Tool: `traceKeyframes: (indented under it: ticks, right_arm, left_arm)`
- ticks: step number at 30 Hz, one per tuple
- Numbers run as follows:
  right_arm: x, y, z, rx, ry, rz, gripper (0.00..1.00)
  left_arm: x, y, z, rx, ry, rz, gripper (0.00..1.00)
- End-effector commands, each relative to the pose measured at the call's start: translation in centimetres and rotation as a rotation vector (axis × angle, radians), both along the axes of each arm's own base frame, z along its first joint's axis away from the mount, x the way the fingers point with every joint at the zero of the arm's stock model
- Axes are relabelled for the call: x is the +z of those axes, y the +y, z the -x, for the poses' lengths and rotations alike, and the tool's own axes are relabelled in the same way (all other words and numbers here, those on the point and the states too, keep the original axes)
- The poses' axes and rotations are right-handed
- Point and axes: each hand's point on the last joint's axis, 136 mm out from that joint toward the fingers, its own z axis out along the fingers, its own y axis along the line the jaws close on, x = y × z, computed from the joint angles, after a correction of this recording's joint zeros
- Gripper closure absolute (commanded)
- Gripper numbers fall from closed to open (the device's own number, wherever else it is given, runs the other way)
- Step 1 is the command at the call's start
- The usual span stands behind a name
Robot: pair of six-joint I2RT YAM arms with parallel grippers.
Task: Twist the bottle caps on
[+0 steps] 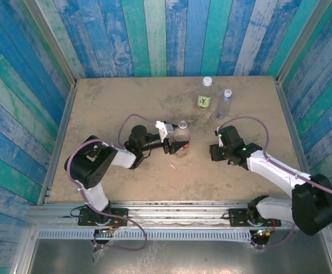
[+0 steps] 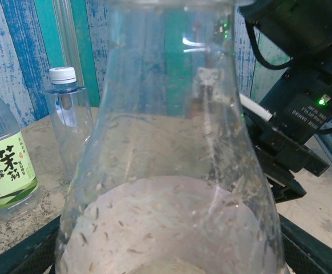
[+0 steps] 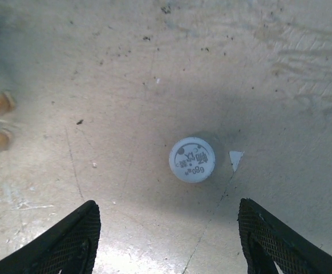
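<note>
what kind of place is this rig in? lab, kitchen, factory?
Likely a staged robot test cell: a sandy tabletop boxed in by blue-green plank walls, a left arm and right arm bolted to a metal rail, small bottles as props.

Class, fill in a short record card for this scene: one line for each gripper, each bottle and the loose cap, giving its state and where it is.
left gripper: closed around clear bottle, held upright
right gripper: open, above the table, fingers apart, touching nothing
loose cap: lying flat on the table, printed side up, just beyond the right gripper's fingers
green-labelled bottle: capped, standing at the far side
slim bottle: capped, standing beside the green-labelled bottle
</note>
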Motion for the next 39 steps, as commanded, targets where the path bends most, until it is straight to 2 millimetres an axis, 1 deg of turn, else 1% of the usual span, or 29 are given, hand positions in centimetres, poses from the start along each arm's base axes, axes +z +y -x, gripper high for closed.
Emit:
traceKeyframes:
  ticks: [1,6,12,16,21,28,35,39]
  right_arm:
    - [0.2,-0.4,-0.6,-0.055,0.000,0.027,0.38]
    - [-0.4,-0.7,-1.2,-0.071,-0.002,0.054,0.45]
    - [-0.9,-0.4,-2.2,-0.083,-0.021,0.056,0.50]
    - [-1.3,-0.1,-2.9,-0.092,-0.035,0.048,0.53]
    - [-2.2,0.0,-3.5,-0.099,-0.029,0.062,0.54]
    - [-3.3,0.0,-3.7,-0.102,-0.015,0.072,0.56]
    - [-3.9,-0.2,-3.7,-0.115,-0.005,0.084,0.58]
    - [-4.1,-0.2,-3.7,-0.116,0.002,0.085,0.65]
  left_arm:
    - [-0.8,0.0,0.8,-0.019,0.037,-0.033,0.26]
    - [-1.0,0.0,0.7,-0.017,0.042,-0.035,0.26]
    - [-1.0,0.0,0.7,-0.016,0.047,-0.037,0.26]
    - [-1.1,0.0,0.7,-0.016,0.052,-0.039,0.26]
    - [-1.2,0.2,0.8,-0.011,0.052,-0.044,0.26]
    - [-1.4,0.2,0.8,-0.009,0.057,-0.048,0.26]
    - [-1.2,0.2,0.9,-0.011,0.056,-0.047,0.26]
    - [-1.2,0.2,0.9,-0.010,0.058,-0.047,0.26]
